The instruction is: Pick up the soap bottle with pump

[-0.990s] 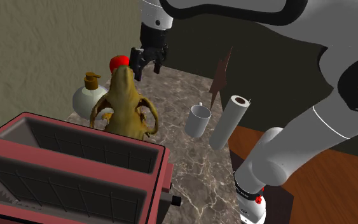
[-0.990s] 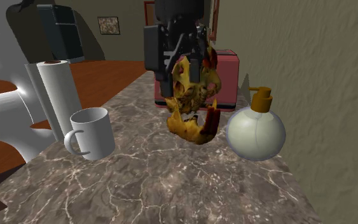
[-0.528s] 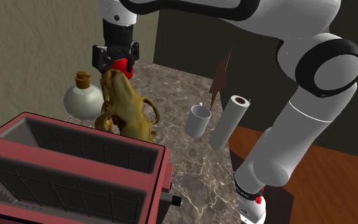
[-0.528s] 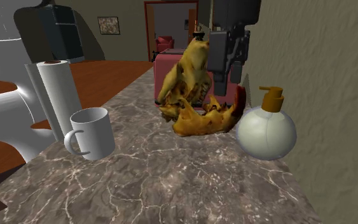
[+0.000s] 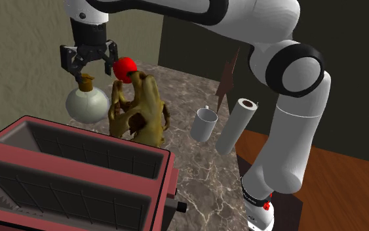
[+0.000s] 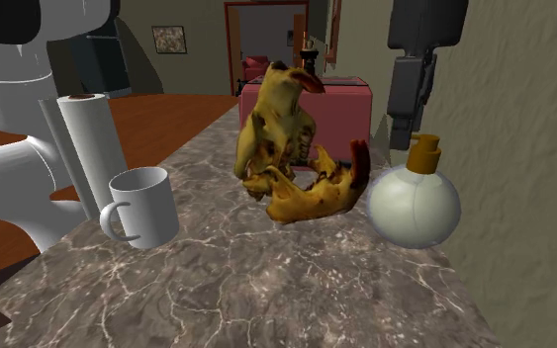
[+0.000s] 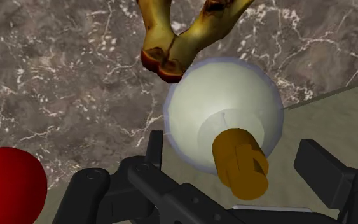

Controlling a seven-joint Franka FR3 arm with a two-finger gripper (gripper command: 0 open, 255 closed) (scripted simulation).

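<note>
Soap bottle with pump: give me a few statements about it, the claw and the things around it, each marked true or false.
1. The claw hangs open over the pump of the soap bottle, touching neither. True.
2. The soap bottle is lifted off the counter. False: it stands on the counter, not held.
3. The mug lies tipped on its side. False: it stands upright, next to the paper towel roll.
4. The soap bottle stands near the wall. True.
</note>
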